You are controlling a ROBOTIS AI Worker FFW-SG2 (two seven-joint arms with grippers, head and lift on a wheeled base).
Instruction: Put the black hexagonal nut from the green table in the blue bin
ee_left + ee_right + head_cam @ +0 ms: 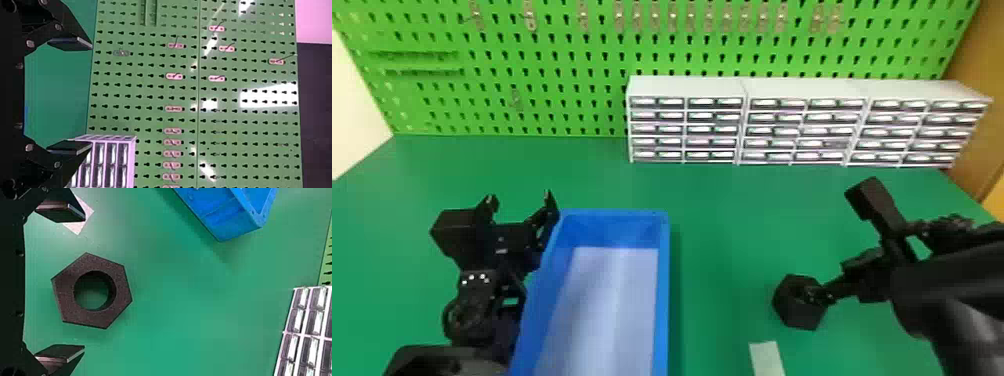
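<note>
The counter (717, 200) has a smooth, plain green surface, and the black hexagonal nut (797, 315) lies flat on it, to the right of the blue bin (663, 280). The nut is a thick six-sided block with crisp corners, straight side walls and a fine-grained, matt dark face; a round hole runs through its middle, with green visible inside. The bin is a long, straight-walled box with a raised rim, its inner floor a paler blue. Near the nut is a flat white patch (767, 357)

At the nut, the right tool (862, 280) has its flat, black fingers spread wide, pinching nothing; the right wrist view shows the nut between them, apart from both. The left tool (519, 202) is also spread and holds nothing, just beside the bin's far left corner. Behind stand pale drawer units (802, 90) and a green perforated pegboard (572, 65)
</note>
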